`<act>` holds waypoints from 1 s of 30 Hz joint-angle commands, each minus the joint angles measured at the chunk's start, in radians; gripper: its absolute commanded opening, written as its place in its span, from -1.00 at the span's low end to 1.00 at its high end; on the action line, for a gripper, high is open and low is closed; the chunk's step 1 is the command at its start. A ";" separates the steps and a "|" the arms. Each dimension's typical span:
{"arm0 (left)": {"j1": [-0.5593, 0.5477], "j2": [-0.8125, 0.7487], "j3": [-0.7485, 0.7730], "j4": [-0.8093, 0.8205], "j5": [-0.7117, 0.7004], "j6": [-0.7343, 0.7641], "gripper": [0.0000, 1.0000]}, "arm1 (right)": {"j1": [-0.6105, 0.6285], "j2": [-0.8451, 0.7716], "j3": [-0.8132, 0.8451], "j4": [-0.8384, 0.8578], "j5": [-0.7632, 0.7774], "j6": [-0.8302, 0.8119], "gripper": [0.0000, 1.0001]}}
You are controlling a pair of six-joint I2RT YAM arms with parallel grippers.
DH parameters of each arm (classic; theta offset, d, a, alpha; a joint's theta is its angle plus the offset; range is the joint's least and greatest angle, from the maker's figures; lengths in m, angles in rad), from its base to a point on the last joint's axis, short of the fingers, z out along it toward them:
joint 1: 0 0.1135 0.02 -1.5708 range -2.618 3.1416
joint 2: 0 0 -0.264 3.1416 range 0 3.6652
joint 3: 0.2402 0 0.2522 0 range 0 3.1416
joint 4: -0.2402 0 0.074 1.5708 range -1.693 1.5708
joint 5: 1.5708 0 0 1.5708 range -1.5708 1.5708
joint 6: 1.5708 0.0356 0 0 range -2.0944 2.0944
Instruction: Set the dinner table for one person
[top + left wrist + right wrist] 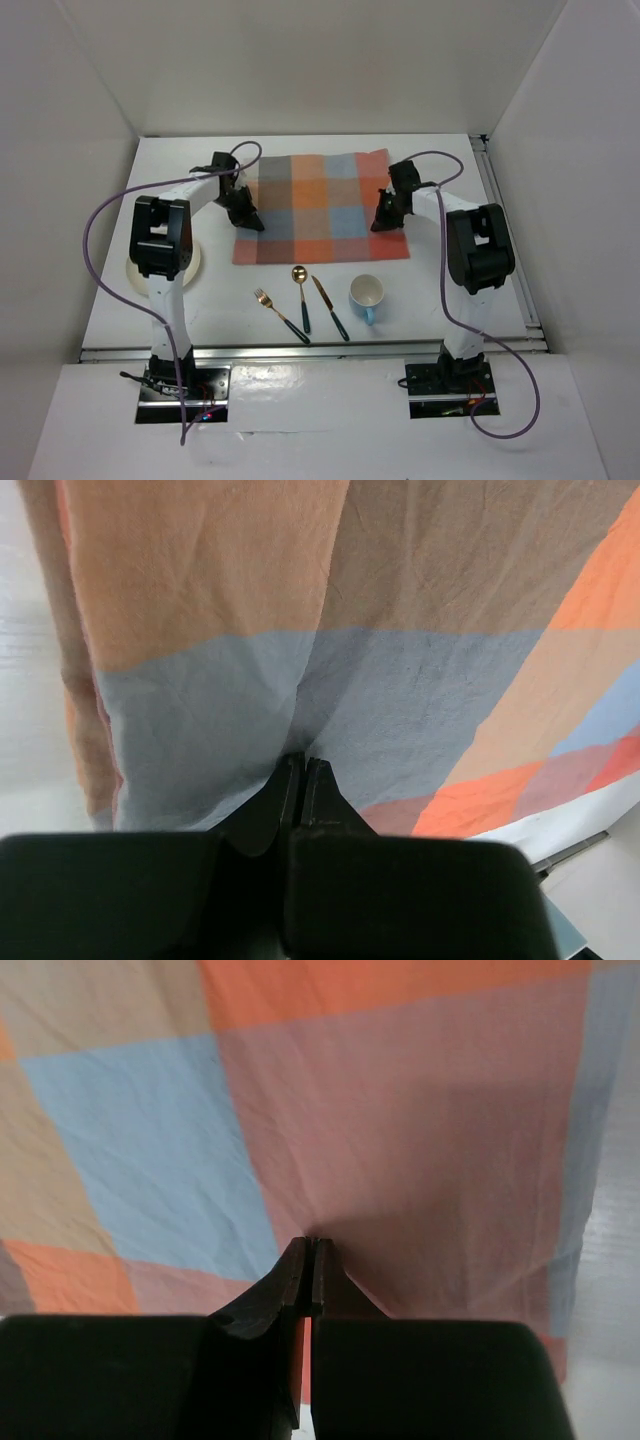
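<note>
Dinner table [440, 290] lies under left hand [250, 221] and right hand [381, 222], pinching placemat [320, 205].

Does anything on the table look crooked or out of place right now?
The orange-blue checked cloth placemat sits slightly askew and puckers where the left gripper and right gripper pinch its side edges, jaws shut. The gold fork with a dark handle lies slanted.

Table [440, 150]: white and flat, with a metal rail [320, 348] along the near edge. An orange-blue checked placemat [320, 205] is spread at centre, slightly skewed. A cream plate [197, 262] sits at left, partly hidden. Nearer than the placemat, from left, a fork [280, 313], spoon [302, 295] and knife [330, 308] lie apart, all dark-handled. A blue cup [367, 296] stands upright just right of the knife.
</note>
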 commanded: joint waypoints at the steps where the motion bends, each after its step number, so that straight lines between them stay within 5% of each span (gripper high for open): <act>1: -0.003 -0.002 -0.028 -0.007 -0.056 -0.001 -1.00 | 0.006 -0.011 -0.054 0.023 0.014 0.042 -1.00; 13: -0.003 -0.089 -0.229 0.043 -0.100 -0.011 -1.00 | 0.015 -0.155 -0.366 0.089 0.006 0.111 -1.00; 30: -0.012 -0.188 -0.243 -0.003 -0.185 -0.040 -1.00 | 0.084 -0.199 -0.394 0.039 0.012 0.093 -1.00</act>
